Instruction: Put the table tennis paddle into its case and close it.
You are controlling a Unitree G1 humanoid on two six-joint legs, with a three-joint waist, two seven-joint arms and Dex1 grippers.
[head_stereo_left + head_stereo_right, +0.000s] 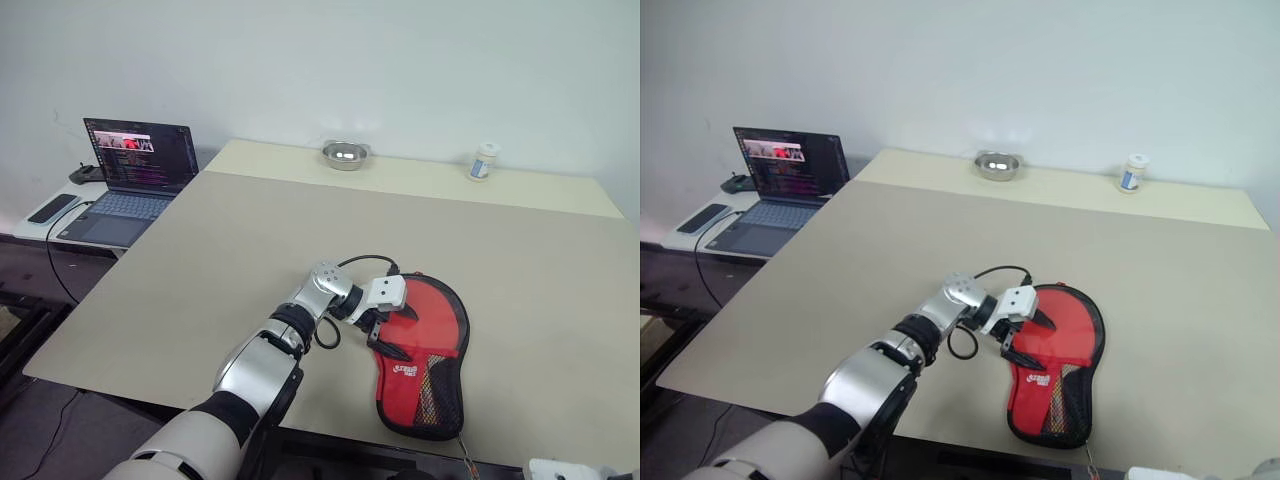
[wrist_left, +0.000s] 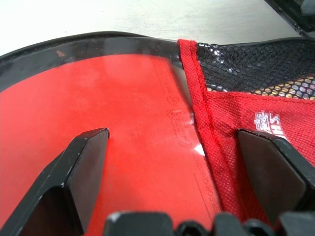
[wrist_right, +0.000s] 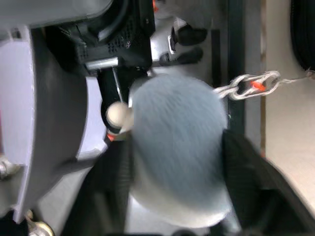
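Where the beige worktop ran toward the lower right of the head view, found the paddle-shaped soft case, red fabric side up with black mesh pocket, white logo and black trim, lying flat. Saw its narrow end pointing to the bottom edge of the frame. Noted the table tennis paddle, a flat bat with a round red rubber face, lying inside the case's round upper part, ringed by the black trim. Could not see the handle, hidden beneath the red fabric and mesh. Saw the fabric's stitched edge overlapping the rubber face in the left wrist view.

Found the left gripper at the case's left rim, lower centre of the frame, pointing rightward and down. Saw its black fingers spread wide, gripping nothing, one over the red rubber and the other over the logo fabric. Could not tell whether either tip touched.

Saw the right gripper in its own wrist view, fingers standing apart on either side of a blurred pale grey rounded shape.

Noted an open grey laptop at upper left, a small steel bowl at top centre and a white capped bottle at upper right.
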